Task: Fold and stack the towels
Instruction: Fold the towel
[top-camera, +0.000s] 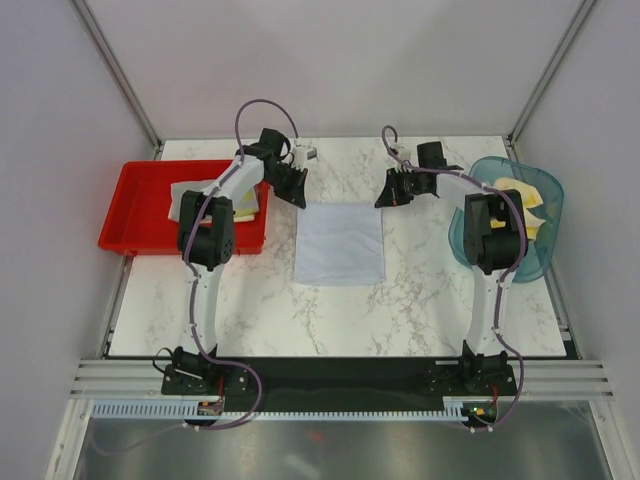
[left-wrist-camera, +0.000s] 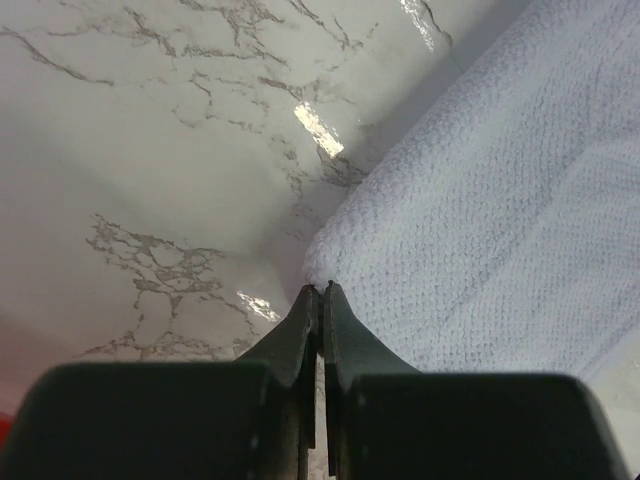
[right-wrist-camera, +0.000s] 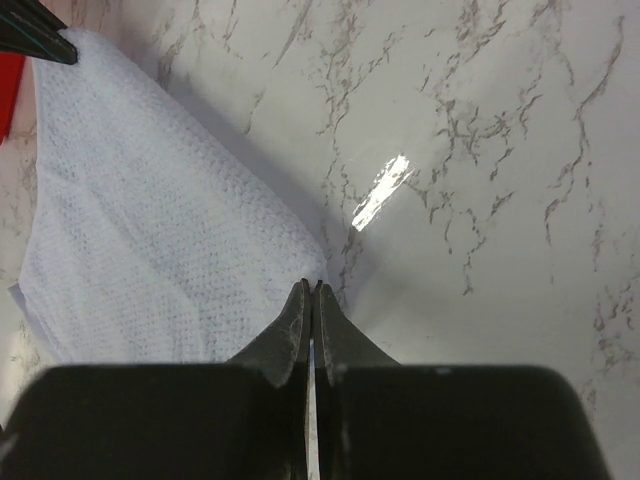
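Both far corners of the towel (top-camera: 340, 245), lying flat mid-table (top-camera: 430, 300), are pinched by the shut left gripper (left-wrist-camera: 320, 290) and right gripper (right-wrist-camera: 310, 286), probably to fold it towards the near edge.

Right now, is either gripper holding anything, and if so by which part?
Both are shut on the same light grey towel: the left gripper pinches its far left corner, the right gripper its far right corner.

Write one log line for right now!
left gripper: shut on white towel, far corner | right gripper: shut on other far corner | towel: flat
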